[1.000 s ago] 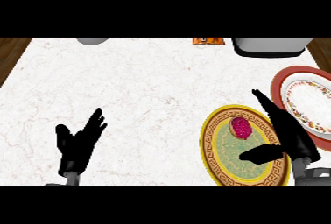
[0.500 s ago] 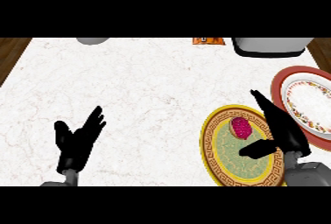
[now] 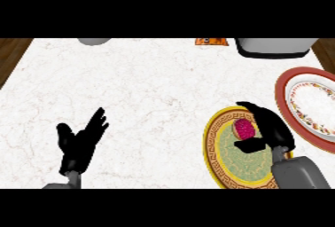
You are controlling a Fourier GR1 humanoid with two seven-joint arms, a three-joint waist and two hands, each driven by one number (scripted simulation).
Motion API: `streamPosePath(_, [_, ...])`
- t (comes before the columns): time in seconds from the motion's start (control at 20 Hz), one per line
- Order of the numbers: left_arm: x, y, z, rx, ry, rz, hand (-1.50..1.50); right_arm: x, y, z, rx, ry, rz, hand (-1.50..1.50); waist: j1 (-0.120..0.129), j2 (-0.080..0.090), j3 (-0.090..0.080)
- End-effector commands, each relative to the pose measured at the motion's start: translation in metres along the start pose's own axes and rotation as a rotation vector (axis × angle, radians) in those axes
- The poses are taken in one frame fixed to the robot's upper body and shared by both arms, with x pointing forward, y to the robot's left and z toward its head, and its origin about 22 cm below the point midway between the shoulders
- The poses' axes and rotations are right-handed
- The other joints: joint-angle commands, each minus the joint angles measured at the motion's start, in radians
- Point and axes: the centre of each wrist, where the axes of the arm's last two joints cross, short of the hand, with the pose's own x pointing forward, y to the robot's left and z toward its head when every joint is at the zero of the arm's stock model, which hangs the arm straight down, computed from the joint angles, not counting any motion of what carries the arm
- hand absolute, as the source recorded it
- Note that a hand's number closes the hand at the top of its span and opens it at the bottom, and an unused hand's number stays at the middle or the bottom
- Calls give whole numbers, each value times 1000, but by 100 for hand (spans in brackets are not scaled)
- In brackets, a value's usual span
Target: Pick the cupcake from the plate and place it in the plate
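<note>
We're at the grasp step: right hand (image 3: 271,131) curls round the pink cupcake (image 3: 244,129) on the gold-rimmed plate (image 3: 222,155), left hand (image 3: 79,144) rests open near-left on the counter (image 3: 150,84); next we lift and carry right to the red-rimmed plate (image 3: 288,95).

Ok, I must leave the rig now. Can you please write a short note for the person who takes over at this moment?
Right hand: over the yellow-rimmed plate, fingers and thumb curving round the cupcake; whether they touch it already I cannot tell.
Left hand: open, resting over the counter at lower left, holding nothing.
Cupcake: sits on the yellow-rimmed plate, not lifted.
Red-rimmed plate: at the right edge, beside the first plate, no cupcake on it.
Done: right hand is at the cupcake.
Left: close on the cupcake, lift it, carry it to the red-rimmed plate, set it down.
</note>
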Motion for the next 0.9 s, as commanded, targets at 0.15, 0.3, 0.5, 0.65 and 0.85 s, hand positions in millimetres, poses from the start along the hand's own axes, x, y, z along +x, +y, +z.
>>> streamPosePath(0.15, [3, 5, 13, 0, 19, -4, 0, -7, 21, -1, -6, -58, 99, 150, -1, 1, -3])
streamPosePath(0.3, [5, -7, -2, 9, 28, -15, 0, 1, -9, -12, -35, -48, 121, 150, -3, 1, -3])
streamPosePath(0.5, [-6, -2, 3, 12, 19, -2, 0, -10, 12, 20, -54, -97, 153, 150, -7, 1, -3])
streamPosePath(0.65, [-12, -4, 3, 32, 26, 15, 0, 9, 53, 77, 8, -218, 199, 150, -28, -5, -4])
streamPosePath(0.85, [-5, 10, 8, 31, 34, 1, 0, 14, 67, 141, -58, -343, 159, 150, -34, -7, -3])
